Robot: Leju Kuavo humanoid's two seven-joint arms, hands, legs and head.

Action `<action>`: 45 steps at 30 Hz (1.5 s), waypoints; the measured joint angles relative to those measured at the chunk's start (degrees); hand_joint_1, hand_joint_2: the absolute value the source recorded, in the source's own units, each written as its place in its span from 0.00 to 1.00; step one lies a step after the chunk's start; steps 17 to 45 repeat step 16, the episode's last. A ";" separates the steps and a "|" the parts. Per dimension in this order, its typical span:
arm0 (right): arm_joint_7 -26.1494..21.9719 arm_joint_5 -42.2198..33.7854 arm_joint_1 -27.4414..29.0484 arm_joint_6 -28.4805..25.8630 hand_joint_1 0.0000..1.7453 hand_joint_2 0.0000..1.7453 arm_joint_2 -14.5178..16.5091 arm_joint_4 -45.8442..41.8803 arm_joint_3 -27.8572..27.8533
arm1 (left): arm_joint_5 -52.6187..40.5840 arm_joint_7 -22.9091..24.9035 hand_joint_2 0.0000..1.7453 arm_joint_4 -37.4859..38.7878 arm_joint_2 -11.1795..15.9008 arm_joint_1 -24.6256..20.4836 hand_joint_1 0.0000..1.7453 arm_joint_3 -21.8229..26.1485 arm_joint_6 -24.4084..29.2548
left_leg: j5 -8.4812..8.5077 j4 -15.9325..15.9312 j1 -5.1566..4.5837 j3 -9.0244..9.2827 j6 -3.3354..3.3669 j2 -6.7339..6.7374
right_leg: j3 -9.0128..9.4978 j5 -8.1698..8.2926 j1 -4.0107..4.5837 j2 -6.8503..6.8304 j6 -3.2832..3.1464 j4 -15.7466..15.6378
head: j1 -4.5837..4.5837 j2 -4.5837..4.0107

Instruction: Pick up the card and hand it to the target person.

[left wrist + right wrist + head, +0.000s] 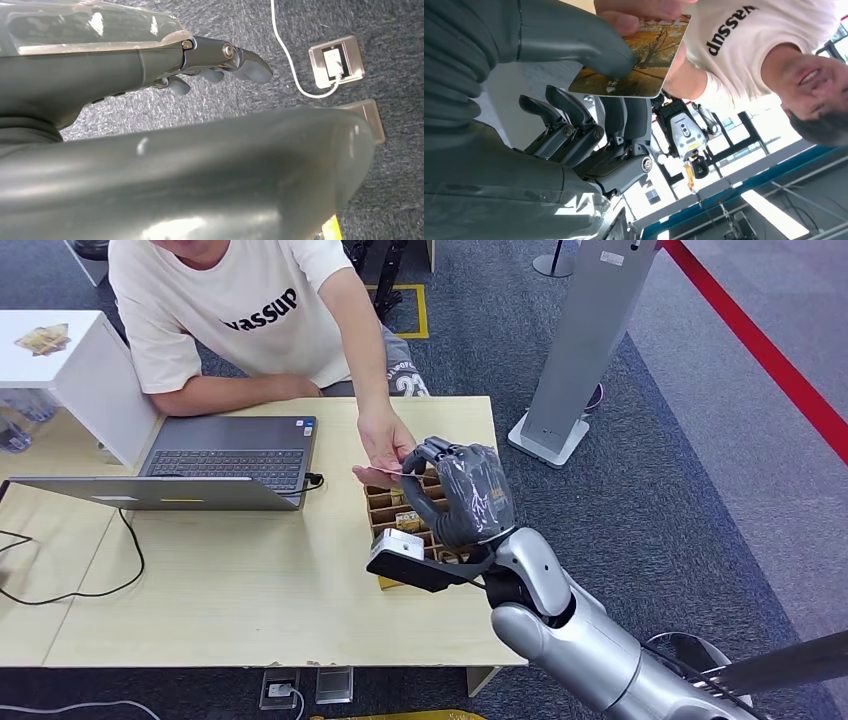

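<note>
The card [644,60], printed with an autumn-toned picture, is pinched between the thumb [574,45] and fingers of my right hand [465,495] above the table's right part. In the head view the card [378,475] shows as a thin edge. The seated person's hand [385,445] reaches across and grips the card's other end, with fingertips [639,12] on it. My left hand [215,65] hangs over the carpet, fingers loosely apart, holding nothing.
A wooden compartment box [395,515] sits under my right hand on the wooden table [250,600]. An open laptop [225,455] with a black cable [120,560] is at the left. A grey stand [580,350] rises at the right. A floor socket [336,60] lies below.
</note>
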 joint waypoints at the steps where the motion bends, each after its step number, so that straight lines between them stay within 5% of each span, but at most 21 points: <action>1: -0.96 -0.60 0.17 -0.88 1.00 1.00 0.10 0.67 -0.24 | -0.01 -0.02 0.00 0.00 -0.04 0.00 0.00 -0.01 -0.03 | 0.00 0.00 0.00 0.00 0.00 0.00 | 0.00 0.00 0.00 0.00 0.00 0.00 | 0.01 0.00; 3: -2.59 -1.71 0.52 -2.40 1.00 1.00 0.30 1.92 -0.58 | -0.01 -0.07 0.00 0.00 -0.09 -0.01 0.00 -0.01 -0.09 | 0.00 0.00 0.00 0.00 0.00 0.00 | -0.01 0.00 0.00 0.00 0.00 0.00 | -0.01 -0.01; 7: -4.02 -2.98 1.41 -4.25 0.00 1.00 0.63 3.82 -1.20 | -0.23 -0.06 0.00 0.00 -0.12 -0.01 0.00 -0.01 -0.03 | 0.00 0.00 0.00 0.00 0.00 -0.01 | -0.01 0.00 0.00 0.00 0.00 0.00 | -0.01 0.00; 11: -7.74 -11.74 2.58 -4.19 0.00 1.00 0.99 5.16 -1.96 | -0.30 -0.35 0.00 0.00 -0.13 0.00 0.00 0.00 0.09 | 0.00 0.00 0.00 0.00 0.00 -0.01 | -0.01 0.00 0.00 0.00 0.00 0.00 | 0.01 0.00; 16: -17.16 -36.80 4.29 -0.39 0.00 1.00 1.79 6.17 -3.62 | 0.33 -0.42 0.00 0.00 -0.13 0.00 0.00 0.00 0.69 | 0.00 0.00 0.00 0.01 0.00 -0.01 | 0.00 0.00 0.00 -0.01 0.00 0.00 | -0.05 0.00; 45: -17.16 -36.80 4.29 -0.39 0.00 1.00 1.79 6.17 -3.62 | 0.33 -0.42 0.00 0.00 -0.13 0.00 0.00 0.00 0.69 | 0.00 0.00 0.00 0.01 0.00 -0.01 | 0.00 0.00 0.00 -0.01 0.00 0.00 | -0.05 0.00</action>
